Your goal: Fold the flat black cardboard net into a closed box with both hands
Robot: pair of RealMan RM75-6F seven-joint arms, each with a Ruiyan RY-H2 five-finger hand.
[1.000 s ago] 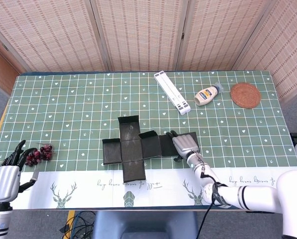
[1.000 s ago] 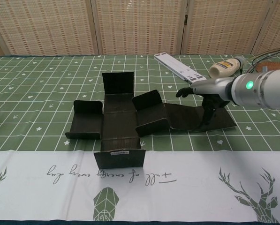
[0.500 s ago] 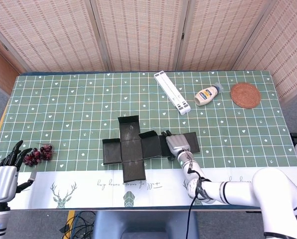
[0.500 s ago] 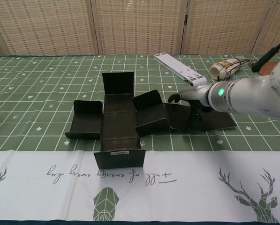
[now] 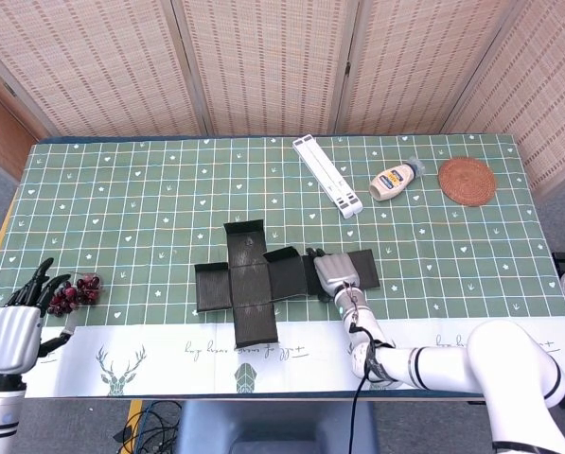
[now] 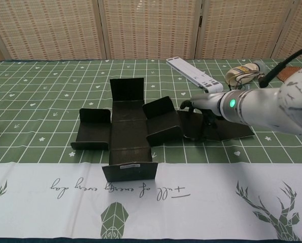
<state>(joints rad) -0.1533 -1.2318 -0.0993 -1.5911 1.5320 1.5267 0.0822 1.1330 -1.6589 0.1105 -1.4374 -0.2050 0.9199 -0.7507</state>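
Observation:
The black cardboard net (image 5: 249,279) (image 6: 128,132) lies spread as a cross in the middle of the table, with its left, far, near and inner right flaps partly raised. Its outermost right panel (image 6: 234,129) lies flat. My right hand (image 5: 337,272) (image 6: 201,110) rests palm down on that panel close to the raised inner flap, with dark fingertips (image 6: 185,106) touching the cardboard; I see no grip on it. My left hand (image 5: 12,326) hovers off the table's front left corner, away from the net, its fingers apart and nothing in them. The chest view does not show it.
A bunch of dark grapes (image 5: 72,293) lies beside my left hand. At the back right are a long white folded stand (image 5: 327,176) (image 6: 193,73), a squeeze bottle (image 5: 396,180) (image 6: 242,73) and a woven coaster (image 5: 467,180). A white deer-print strip (image 6: 191,192) runs along the front edge.
My right hand has slid left along the flat right panel toward the raised inner flap. The left hand has shifted slightly. The net keeps its shape.

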